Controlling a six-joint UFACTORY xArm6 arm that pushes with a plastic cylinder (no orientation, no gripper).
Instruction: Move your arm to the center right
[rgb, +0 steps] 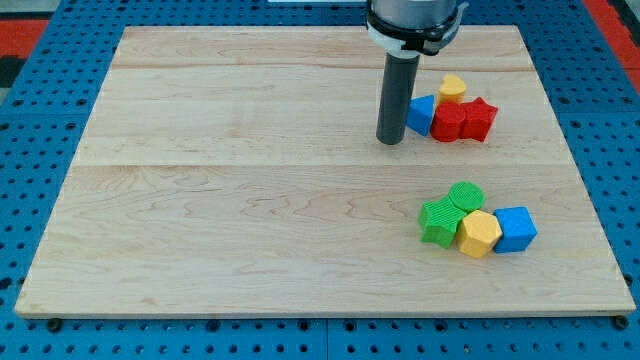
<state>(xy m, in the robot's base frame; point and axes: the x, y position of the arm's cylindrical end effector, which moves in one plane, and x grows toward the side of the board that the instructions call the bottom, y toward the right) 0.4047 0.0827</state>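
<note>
Wooden board (250, 200), pale planks, set on a blue pegboard surface (40, 150); you have it in full view, all four edges showing.

Item 1, open room: the board's left half and centre carry nothing, from the view's top edge to the bottom edge. A bare strip also runs along the view's right edge, outside both block clusters.

Item 2, your rod (398, 95): dark, straight, upright, long axis running top to bottom of the view. It ends in my tip (390, 141), resting on the wood right of centre, in the upper half. No jaws or fingers exist on this rig, so there is nothing to open or close; the tip touches no block that you can make out.

Item 3, upper cluster, just right of the tip: blue block (421, 114) nearest the rod and just beside it, shape unclear; yellow block (452, 89) behind; red block (449, 122) and red star-like block (479, 119) touching side by side.

Item 4, lower cluster, toward the view's bottom right, well apart from the tip: green star-like block (438, 221), green round block (465, 196), yellow hexagonal block (479, 234), blue cube (515, 229), all packed together.
</note>
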